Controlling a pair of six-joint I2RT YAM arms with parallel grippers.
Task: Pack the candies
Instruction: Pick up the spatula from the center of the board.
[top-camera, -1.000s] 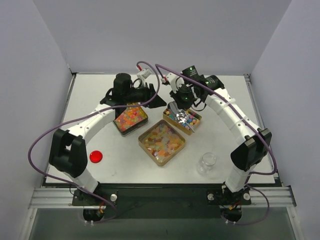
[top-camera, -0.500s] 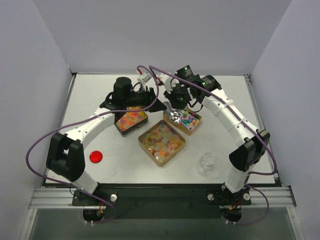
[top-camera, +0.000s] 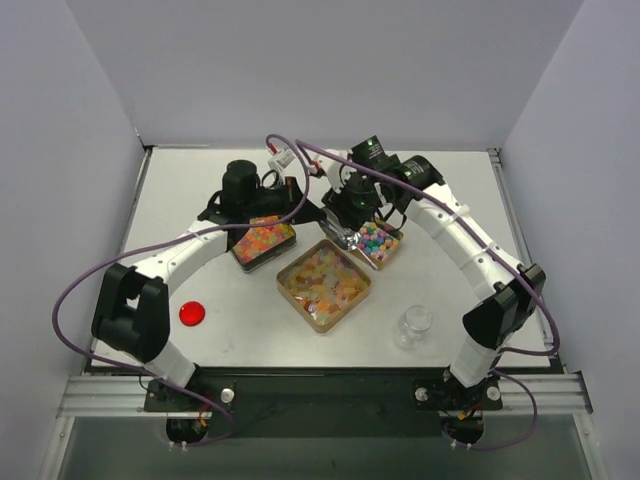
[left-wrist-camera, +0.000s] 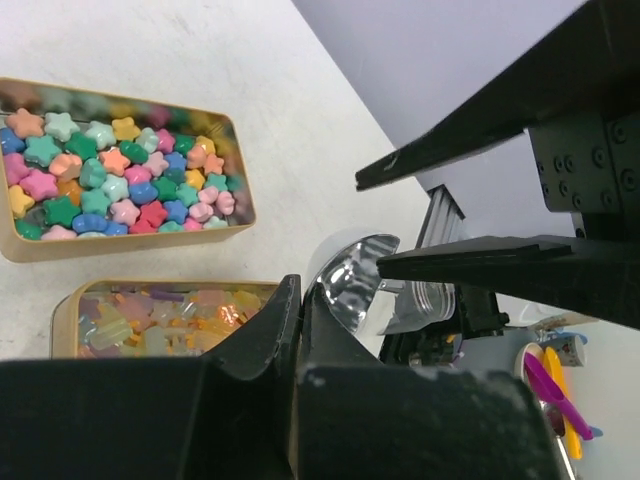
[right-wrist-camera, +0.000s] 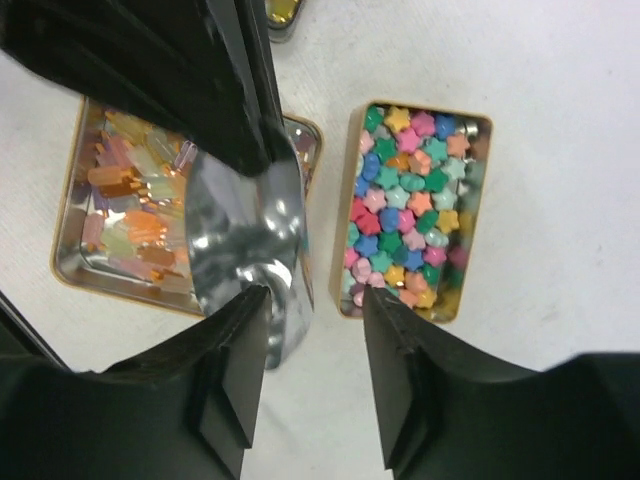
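- The rectangular tin (left-wrist-camera: 120, 245) is filled with pastel star-shaped candies (left-wrist-camera: 110, 170).
- The square tin (top-camera: 348, 307), just beside it, holds orange and yellow gummy pieces.
- A third tin (top-camera: 272, 256), partly under the left arm, holds mixed orange and pink sweets.
- A silver scoop (right-wrist-camera: 250, 215) hangs over the square tin's edge, beside the rectangular tin.
- The left gripper (left-wrist-camera: 300, 292) has its fingers clamped on the scoop.
- The right gripper (right-wrist-camera: 315, 300) has its fingers apart, with the scoop's lower end between them.
- A clear glass jar (top-camera: 414, 322) and a red round lid (top-camera: 191, 313) stand well apart on the white table (top-camera: 180, 200).
- Pale walls enclose the table on three sides.
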